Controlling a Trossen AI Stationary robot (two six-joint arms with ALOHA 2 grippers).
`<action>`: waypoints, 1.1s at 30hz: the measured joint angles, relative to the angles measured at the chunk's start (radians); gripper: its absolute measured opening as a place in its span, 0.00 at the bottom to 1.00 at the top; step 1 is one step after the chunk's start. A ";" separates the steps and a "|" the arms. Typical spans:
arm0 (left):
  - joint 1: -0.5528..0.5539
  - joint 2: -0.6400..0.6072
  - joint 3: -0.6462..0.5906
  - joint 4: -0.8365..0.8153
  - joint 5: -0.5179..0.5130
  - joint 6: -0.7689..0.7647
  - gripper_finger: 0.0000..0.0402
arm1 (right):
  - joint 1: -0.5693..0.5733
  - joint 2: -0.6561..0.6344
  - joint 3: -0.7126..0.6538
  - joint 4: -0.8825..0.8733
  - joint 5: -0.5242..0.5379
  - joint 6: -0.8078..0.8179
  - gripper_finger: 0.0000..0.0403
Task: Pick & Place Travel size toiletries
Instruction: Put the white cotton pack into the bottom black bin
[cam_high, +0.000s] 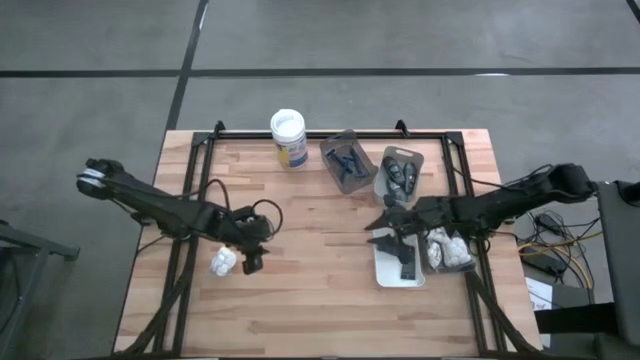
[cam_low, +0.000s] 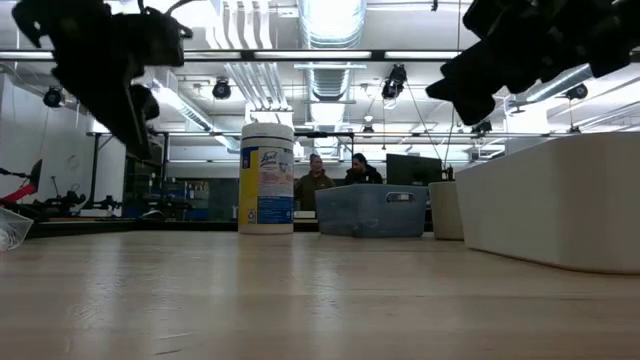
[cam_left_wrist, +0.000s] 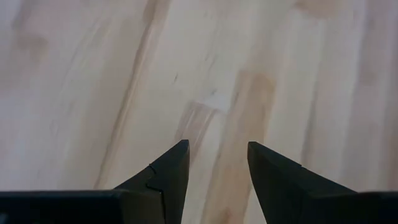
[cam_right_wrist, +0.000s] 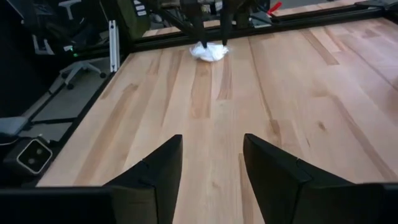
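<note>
White lumpy packet (cam_high: 223, 262) lies on the wooden table (cam_high: 300, 300) just beside the left gripper (cam_high: 251, 262), released and empty; the right gripper (cam_high: 385, 232), parted and empty, hovers by the white tray (cam_high: 385, 272).

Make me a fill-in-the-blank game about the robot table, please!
1. The tall tub has a ____ lid.
2. The left gripper hangs beside a lumpy white ____.
3. The razors lie in a ____ tray.
4. Between the fingers of the left gripper there is only bare ____.

Missing words: white; packet; grey; wood
</note>
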 joint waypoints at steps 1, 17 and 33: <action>0.000 0.000 -0.016 0.005 0.001 -0.009 0.42 | 0.000 0.022 0.002 0.025 0.000 0.003 0.40; 0.000 -0.004 -0.121 -0.110 0.192 -0.183 0.42 | 0.000 0.285 0.115 0.091 0.000 -0.002 0.27; -0.004 -0.004 -0.121 -0.352 0.193 -0.350 0.42 | 0.000 0.314 0.147 0.066 -0.003 -0.098 0.13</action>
